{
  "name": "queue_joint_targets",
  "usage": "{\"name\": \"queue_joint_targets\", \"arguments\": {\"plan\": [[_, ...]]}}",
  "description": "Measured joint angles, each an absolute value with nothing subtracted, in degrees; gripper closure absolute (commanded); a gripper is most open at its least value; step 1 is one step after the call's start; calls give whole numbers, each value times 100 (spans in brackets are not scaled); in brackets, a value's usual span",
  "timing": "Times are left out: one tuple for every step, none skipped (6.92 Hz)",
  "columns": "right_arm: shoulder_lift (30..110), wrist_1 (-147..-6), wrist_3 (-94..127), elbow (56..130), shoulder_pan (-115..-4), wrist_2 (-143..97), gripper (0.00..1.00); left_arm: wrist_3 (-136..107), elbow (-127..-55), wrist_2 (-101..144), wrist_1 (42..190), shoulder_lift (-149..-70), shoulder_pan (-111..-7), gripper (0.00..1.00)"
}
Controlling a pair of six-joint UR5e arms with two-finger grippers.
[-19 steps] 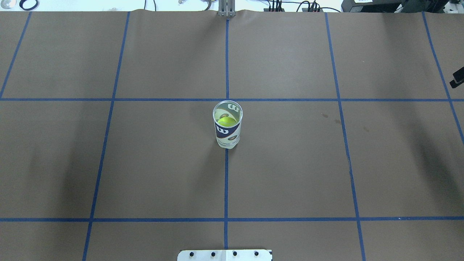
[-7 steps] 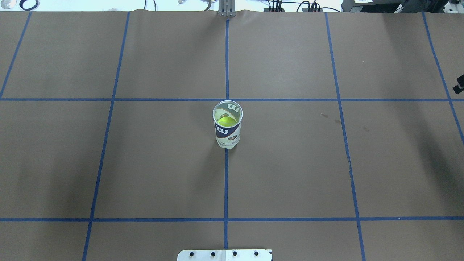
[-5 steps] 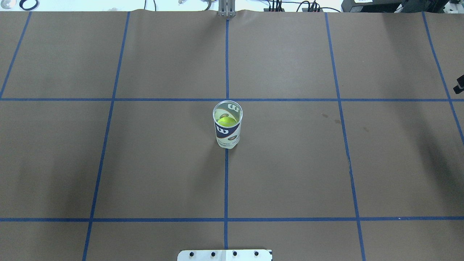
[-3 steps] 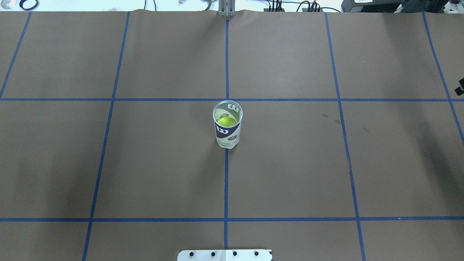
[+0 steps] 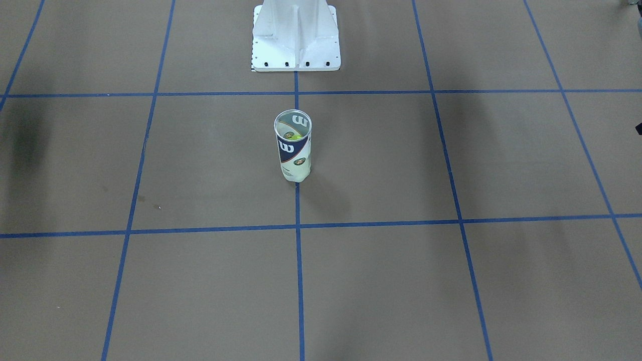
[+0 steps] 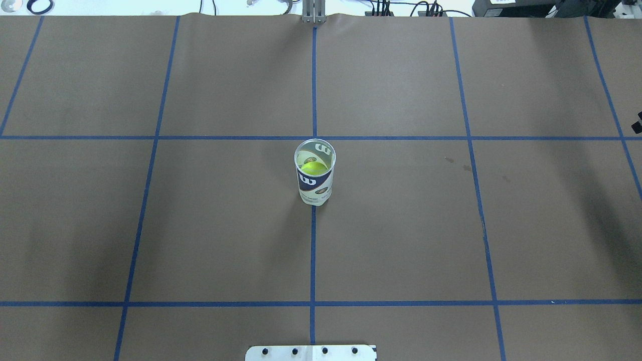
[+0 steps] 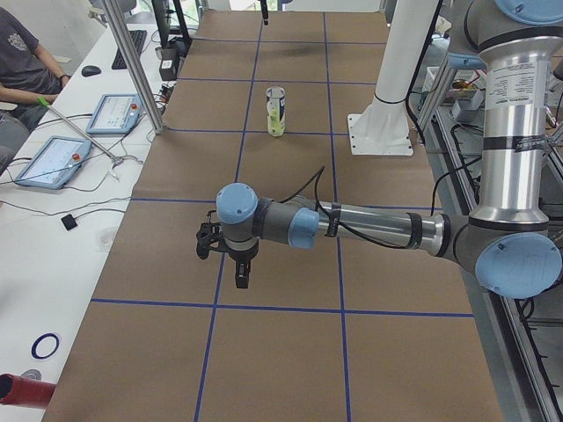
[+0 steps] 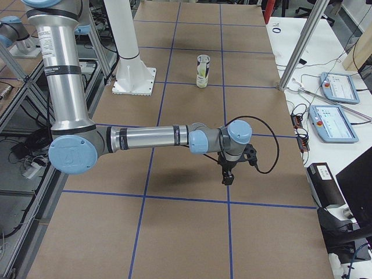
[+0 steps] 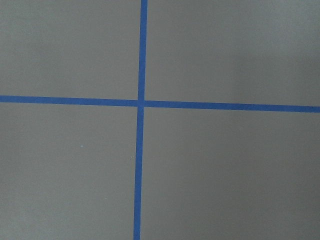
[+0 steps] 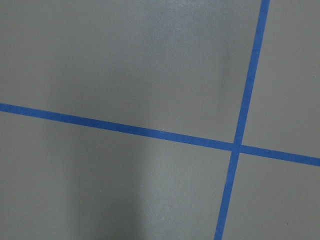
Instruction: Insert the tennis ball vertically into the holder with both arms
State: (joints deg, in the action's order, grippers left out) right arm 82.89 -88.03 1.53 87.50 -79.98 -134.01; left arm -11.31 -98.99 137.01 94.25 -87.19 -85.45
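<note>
Overhead exterior: right gripper [image 6: 638,123] is slipping out at 3 o'clock. Tennis ball [image 6: 314,168] is sitting in upright holder [image 6: 315,186], so insertion is looking done. Its finger spread: cannot tell.

Seen from overhead, the holder [image 6: 314,173] is standing upright mid-surface [image 6: 401,240], its mouth opening upward. Wide passage is lying open around it at 9, 12 and 3 o'clock. The white pedestal [image 6: 311,352] is blocking 6 o'clock. The left claw [image 7: 242,280] and right claw [image 8: 226,177] are hanging well apart from it, over the surface's ends.

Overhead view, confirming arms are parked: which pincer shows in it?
The right pincer, a black sliver at the right edge; the left pincer is outside that view.
</note>
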Motion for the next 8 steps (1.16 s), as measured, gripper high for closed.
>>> {"name": "queue_joint_targets", "arguments": {"plan": [[8288, -8821, 152, 8752, -8044, -13459, 0, -1109, -9921, 13787, 9374, -8707, -8610, 1], [8291, -8827, 151, 8760, -8120, -13516, 0, -1108, -9925, 13935, 9337, -8686, -8682, 1], [8299, -8822, 143, 8766, -8203, -13545, 0, -1125, -9907, 13997, 9326, -8670, -8717, 1], [8300, -8811, 137, 8778, -8270, -13556, 0, -1144, -9859, 14008, 9326, -8668, -8722, 1], [8289, -8809, 134, 8799, -8326, -13560, 0, -1151, -9828, 14012, 9335, -8666, -8723, 1], [8272, -8821, 132, 8814, -8372, -13561, 0, -1154, -9828, 14014, 9347, -8666, -8723, 1], [8253, -8834, 132, 8820, -8407, -13561, 0, -1149, -9822, 14012, 9359, -8666, -8722, 1], [8242, -8841, 132, 8825, -8445, -13561, 0, -1138, -9819, 14008, 9375, -8666, -8720, 1]]}}
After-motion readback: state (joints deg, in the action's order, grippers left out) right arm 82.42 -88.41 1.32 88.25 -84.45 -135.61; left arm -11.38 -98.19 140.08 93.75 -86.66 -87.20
